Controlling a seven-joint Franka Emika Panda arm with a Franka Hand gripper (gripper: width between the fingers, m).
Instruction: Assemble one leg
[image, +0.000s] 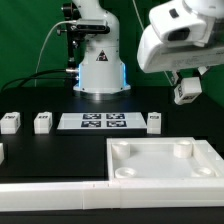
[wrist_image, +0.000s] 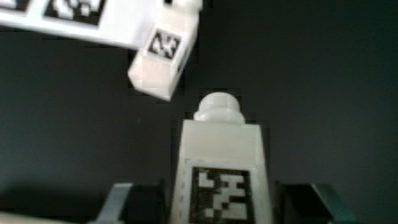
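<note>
My gripper (image: 186, 86) is shut on a white leg (image: 188, 92) and holds it in the air above the table at the exterior view's right. In the wrist view this leg (wrist_image: 222, 140) stands between the dark fingers (wrist_image: 130, 200), its tag facing the camera and its round peg pointing away. Another leg (image: 154, 121) lies on the black table below; it also shows in the wrist view (wrist_image: 164, 58). Two more legs (image: 42, 122) (image: 10, 122) lie at the exterior view's left.
The large flat white tray-like part (image: 150, 175) with round corner sockets lies at the front right. The marker board (image: 103, 121) lies mid-table, its corner showing in the wrist view (wrist_image: 71, 22). The robot base (image: 98, 65) stands behind.
</note>
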